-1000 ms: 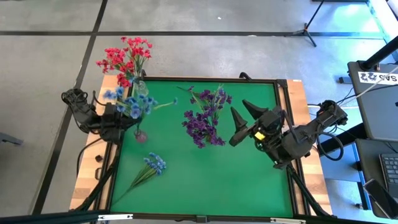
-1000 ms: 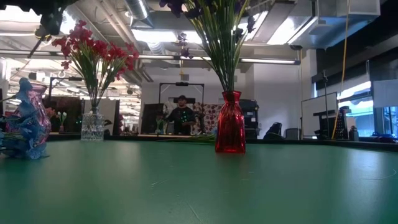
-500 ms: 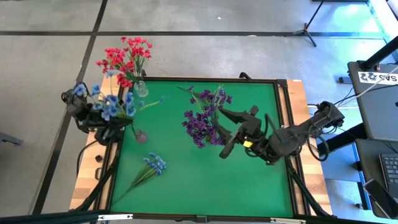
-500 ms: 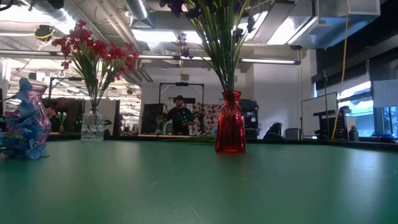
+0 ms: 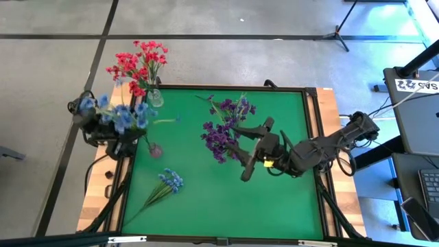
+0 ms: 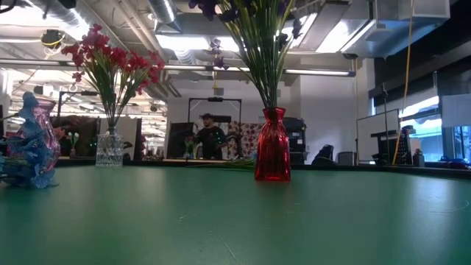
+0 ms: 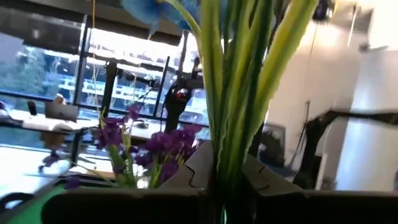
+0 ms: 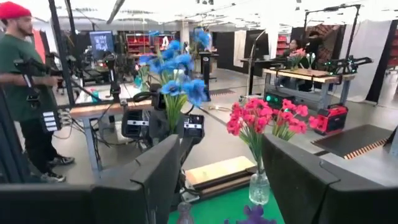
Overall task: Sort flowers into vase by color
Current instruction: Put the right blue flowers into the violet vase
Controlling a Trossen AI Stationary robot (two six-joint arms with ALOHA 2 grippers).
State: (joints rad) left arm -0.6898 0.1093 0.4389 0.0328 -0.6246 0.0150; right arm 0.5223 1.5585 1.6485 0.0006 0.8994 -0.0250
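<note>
**Inspector:** State of the sort, please.

**Assistant:** Two colours look settled. The red-pink blossom sprigs point(image 5: 137, 65) stand in a clear glass vase point(image 6: 109, 148) at the far left corner of the green-topped table point(image 5: 274, 206). The dark purple blossom sprigs point(image 5: 226, 130) stand in a red glass vase point(image 6: 272, 154) near the table's middle.

**Inspector:** And the light blue?

**Assistant:** Unfinished. One bunch of light blue blossom sprigs point(image 5: 120, 115) is in the left claw point(image 7: 225, 186), whose fingers are pinched tight on the green stems, held upright above the table's left edge. The small pink-tinted vase point(image 5: 155, 149) stands just inside that edge, close to the bunch and a little nearer the front. In the high view the bunch appears clear of it, so I judge it not yet placed.

**Inspector:** Anything on the table itself?

**Assistant:** Yes. A second light blue sprig with a long green stem point(image 5: 167, 185) lies flat on the green surface toward the front left, well apart from both claws.

**Inspector:** The right arm?

**Assistant:** The right claw point(image 5: 248, 152) has its fingers partly open with nothing between them, reaching in beside the purple bunch on its right.

**Inspector:** Remaining work?

**Assistant:** In my judgement, seat the held blue bunch in the pink-tinted vase, then fetch and seat the loose blue sprig.
</note>
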